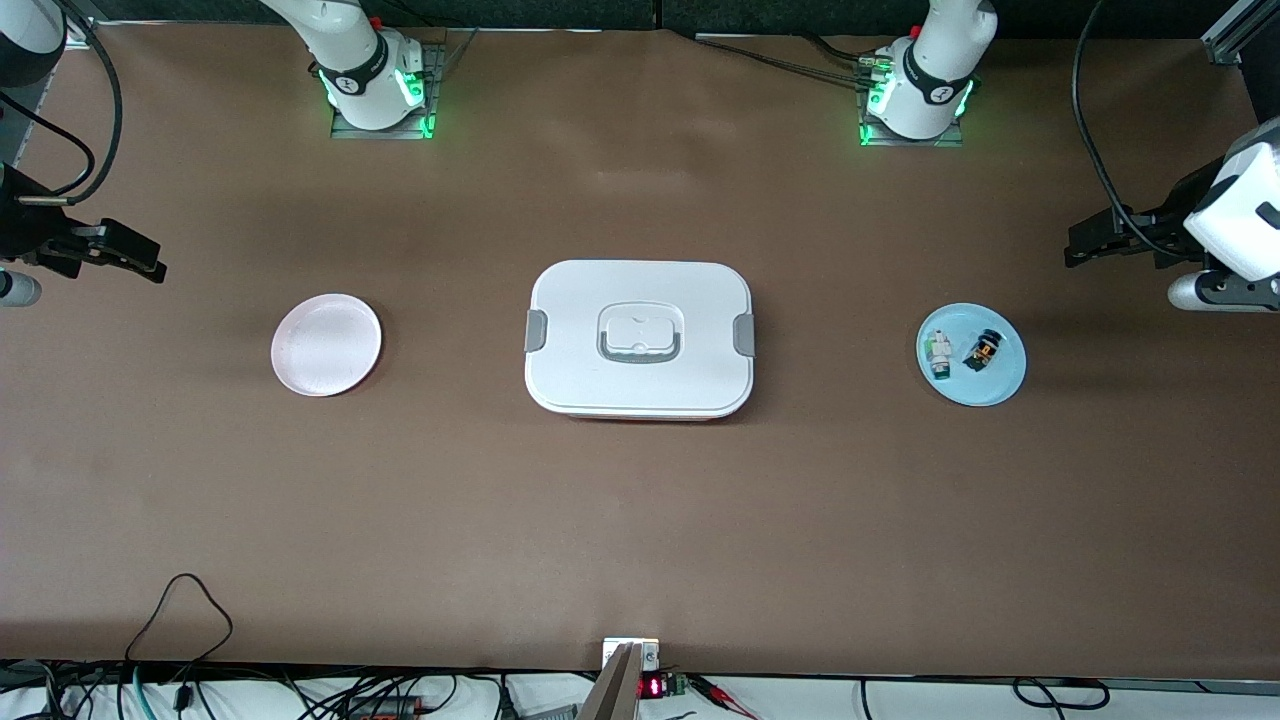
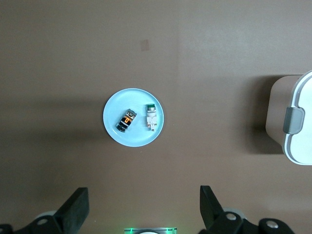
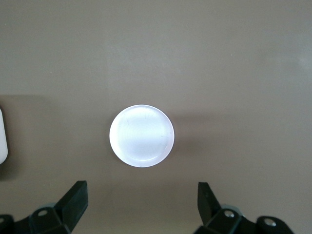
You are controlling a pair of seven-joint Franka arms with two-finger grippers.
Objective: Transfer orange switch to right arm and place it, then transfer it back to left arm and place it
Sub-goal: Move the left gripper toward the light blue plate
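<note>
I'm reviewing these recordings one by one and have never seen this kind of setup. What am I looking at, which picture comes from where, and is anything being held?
Two white robot arms stand at one long edge of a brown table. The big picture looks down from a camera facing them. The other two come from cameras on each arm's wrist, looking down past its own end effector.

In the middle sits the box, white with grey latches, lid closed. Toward the left arm's end lies a blue plate holding the orange switch and, beside it, a white-and-green component. Toward the right arm's end lies an empty pink plate.

The left end effector hangs open over the table near the blue plate; the right end effector hangs open near the pink plate. Neither holds anything.
</note>
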